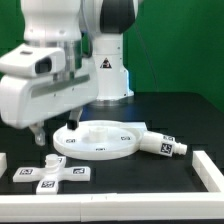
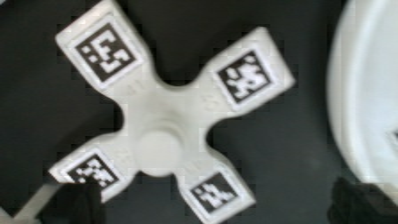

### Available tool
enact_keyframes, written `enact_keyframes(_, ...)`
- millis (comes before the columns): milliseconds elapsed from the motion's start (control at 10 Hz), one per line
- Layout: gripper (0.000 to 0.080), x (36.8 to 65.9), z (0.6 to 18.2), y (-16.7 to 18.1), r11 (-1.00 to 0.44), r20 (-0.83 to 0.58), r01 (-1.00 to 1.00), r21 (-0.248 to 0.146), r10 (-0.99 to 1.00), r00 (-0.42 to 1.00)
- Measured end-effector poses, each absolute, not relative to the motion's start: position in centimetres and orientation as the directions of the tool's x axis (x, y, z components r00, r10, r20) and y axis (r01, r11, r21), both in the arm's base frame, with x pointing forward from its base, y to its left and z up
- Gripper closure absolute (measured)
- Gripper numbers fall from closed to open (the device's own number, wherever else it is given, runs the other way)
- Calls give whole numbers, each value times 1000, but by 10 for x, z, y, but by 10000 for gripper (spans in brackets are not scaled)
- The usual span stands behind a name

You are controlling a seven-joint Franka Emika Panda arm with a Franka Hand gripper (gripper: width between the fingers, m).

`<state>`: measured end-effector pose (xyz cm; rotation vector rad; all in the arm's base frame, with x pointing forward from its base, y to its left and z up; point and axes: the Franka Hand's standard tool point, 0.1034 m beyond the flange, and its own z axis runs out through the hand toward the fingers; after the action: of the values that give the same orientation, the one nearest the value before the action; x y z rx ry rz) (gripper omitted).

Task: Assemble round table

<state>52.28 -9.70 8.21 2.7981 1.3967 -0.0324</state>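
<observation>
Exterior view, taken from the biggest piece down: find the round disc (image 1: 100, 140) flat at the centre of the black table (image 1: 180, 112), nothing fitted into it; see the leg (image 1: 160, 143) on its side at the disc's three o'clock, one end touching or almost touching the rim, not stood up or screwed in; spot the cross-shaped foot (image 1: 50, 176) flat at the disc's seven o'clock, just apart from it, joined to nothing. Place the gripper (image 1: 52, 127) at the foot's twelve o'clock, hovering above it beside the disc's nine o'clock edge; read the fingers (image 1: 36, 128) as spread apart and clamped on nothing, with the foot lying free under them in the wrist view. Judge the assembly as not yet begun: all three parts loose; left to do, by this reckoning, seating the leg in the disc, then fixing the foot on the leg's free end.
</observation>
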Motion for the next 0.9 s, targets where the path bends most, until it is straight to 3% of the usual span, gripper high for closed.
enact_keyframes(100, 154, 524, 91, -84, -624, -15, 781, 20, 781, 624)
enact_keyframes(300, 151, 525, 90, -33, -560, 6, 827, 52, 828, 561)
enact_keyframes(400, 151, 530, 90, -24, -532, 16, 843, 78, 846, 533)
enact_keyframes(700, 151, 530, 90, -21, -538, 18, 838, 84, 842, 539)
enact_keyframes(800, 151, 528, 92, 7, -510, 32, 853, 112, 860, 510)
enact_keyframes(900, 151, 522, 92, 41, -465, 32, 878, 112, 885, 464)
